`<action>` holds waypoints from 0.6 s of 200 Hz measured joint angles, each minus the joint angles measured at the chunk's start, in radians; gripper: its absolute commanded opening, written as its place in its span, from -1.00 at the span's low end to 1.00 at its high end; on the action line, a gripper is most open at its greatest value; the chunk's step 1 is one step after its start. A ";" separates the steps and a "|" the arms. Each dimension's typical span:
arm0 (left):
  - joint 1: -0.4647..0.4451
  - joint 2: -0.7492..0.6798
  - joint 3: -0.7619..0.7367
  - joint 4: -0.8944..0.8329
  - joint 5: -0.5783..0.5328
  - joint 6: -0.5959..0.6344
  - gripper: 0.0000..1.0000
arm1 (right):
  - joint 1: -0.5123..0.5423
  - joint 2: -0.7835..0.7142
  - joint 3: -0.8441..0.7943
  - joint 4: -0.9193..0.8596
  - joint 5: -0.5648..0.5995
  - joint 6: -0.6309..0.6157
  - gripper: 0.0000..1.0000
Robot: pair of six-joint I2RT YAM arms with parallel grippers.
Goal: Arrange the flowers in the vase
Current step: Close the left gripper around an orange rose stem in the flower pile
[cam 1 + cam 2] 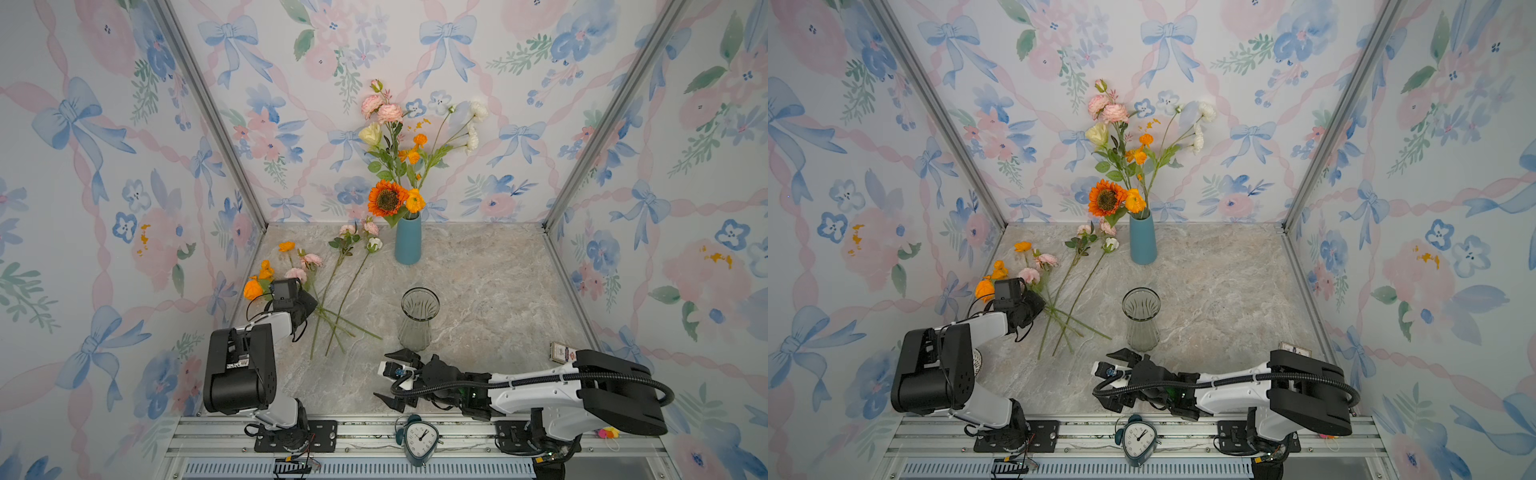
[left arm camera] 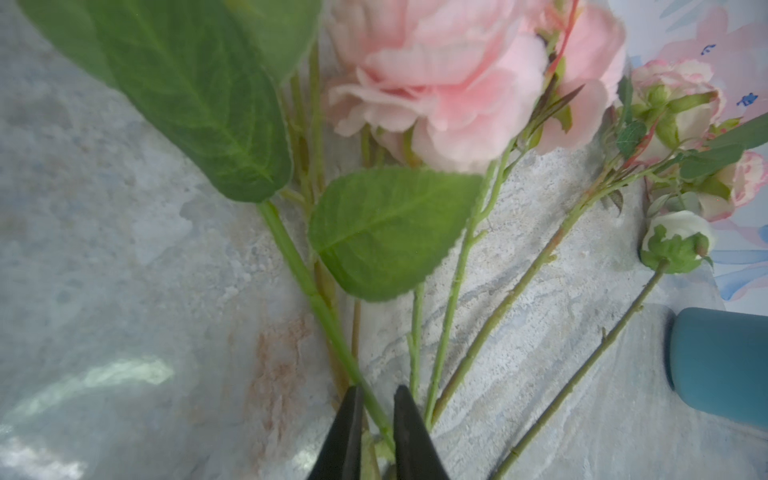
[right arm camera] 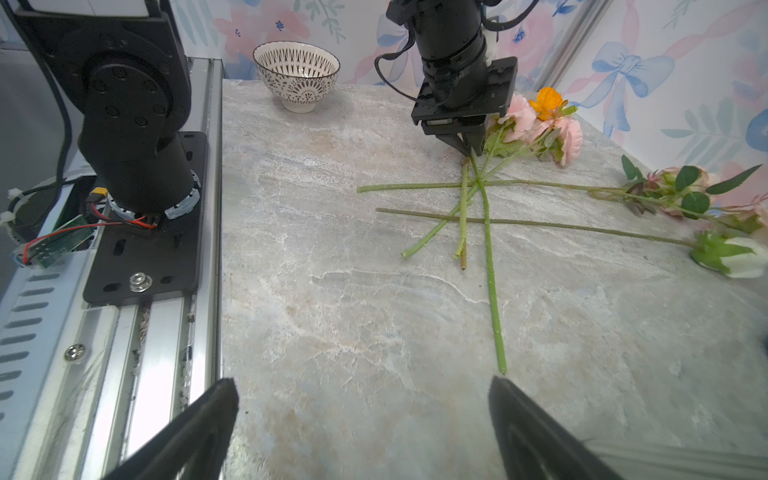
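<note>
Nearest, the right gripper (image 1: 382,375) lies spread wide and empty; past it a clear glass vase (image 1: 419,320) stands empty; leftward the left gripper (image 2: 376,390) pinches one green stem (image 2: 307,286) among loose flowers (image 1: 311,260) on the table (image 1: 478,291); farthest, a blue vase (image 1: 408,243) holds a bouquet (image 1: 387,198), so roughly half looks done.

Flowers (image 1: 296,274) lie left of front vase (image 1: 419,318).

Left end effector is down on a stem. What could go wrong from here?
The left end effector is shut on a green stem that crosses other stems; lifting may drag them along. The empty glass vase stands close to the open right end effector; a swinging long stem might tip it.
</note>
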State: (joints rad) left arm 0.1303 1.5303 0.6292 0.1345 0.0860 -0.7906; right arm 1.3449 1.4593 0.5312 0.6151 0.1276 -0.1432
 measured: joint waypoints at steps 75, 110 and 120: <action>0.000 0.003 -0.023 0.044 0.002 -0.012 -0.65 | 0.000 0.009 0.012 -0.012 -0.012 0.000 0.94; 0.000 0.029 -0.022 0.064 0.008 -0.020 -0.62 | 0.000 0.018 0.013 -0.013 -0.016 0.000 0.94; 0.000 0.037 -0.019 0.070 0.010 -0.023 -0.62 | 0.000 0.019 0.013 -0.013 -0.019 0.000 0.94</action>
State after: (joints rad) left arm 0.1303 1.5673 0.6106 0.2047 0.0956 -0.8135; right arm 1.3449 1.4788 0.5442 0.6022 0.1089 -0.1432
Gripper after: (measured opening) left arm 0.189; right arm 0.969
